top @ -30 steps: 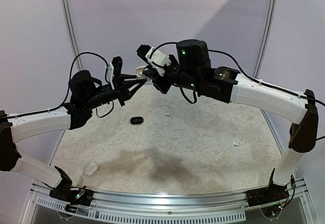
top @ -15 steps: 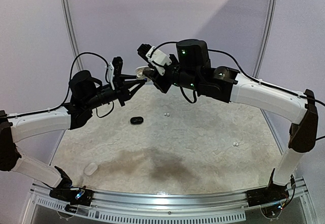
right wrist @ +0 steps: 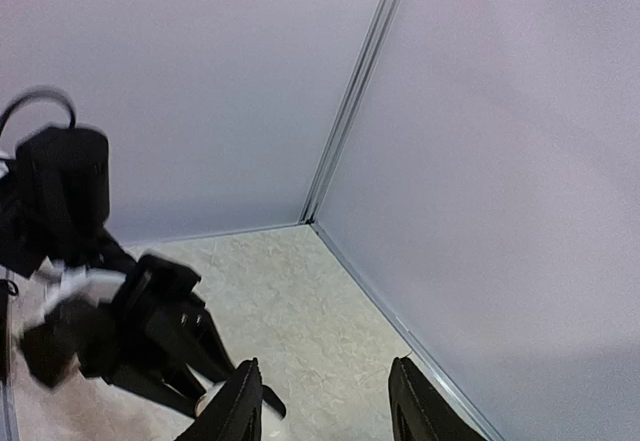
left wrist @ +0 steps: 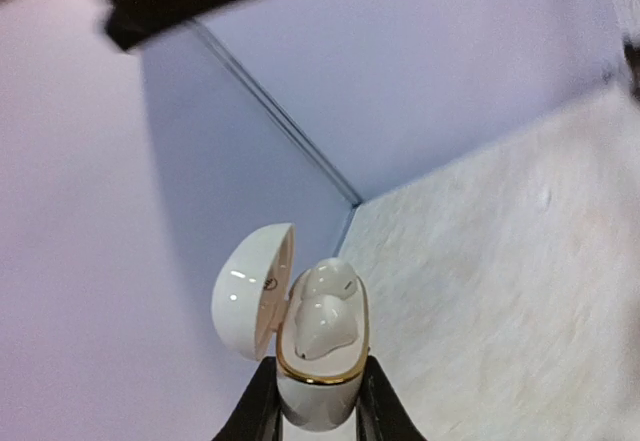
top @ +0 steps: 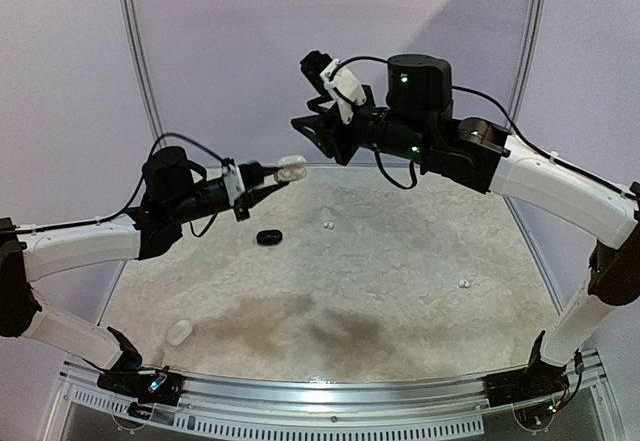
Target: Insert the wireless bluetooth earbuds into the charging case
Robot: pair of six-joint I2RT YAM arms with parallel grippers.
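An open white charging case with a gold rim is clamped between the fingers of my left gripper. Its lid is swung back to the left. Two white wireless bluetooth earbuds sit in its wells. From above, the charging case hangs high over the table's far left, held by the left gripper. My right gripper is above and to the right of it, clear of it. In its own view the right gripper is open with nothing between its fingers.
A black case lies on the mottled table below the left gripper. Loose white earbuds lie at mid-table, and another to the right. A white case rests near the front left. Lilac walls stand behind and at both sides.
The right gripper has opened, let go at the case and pulled up and to the right. The left gripper has dropped slightly with the case.
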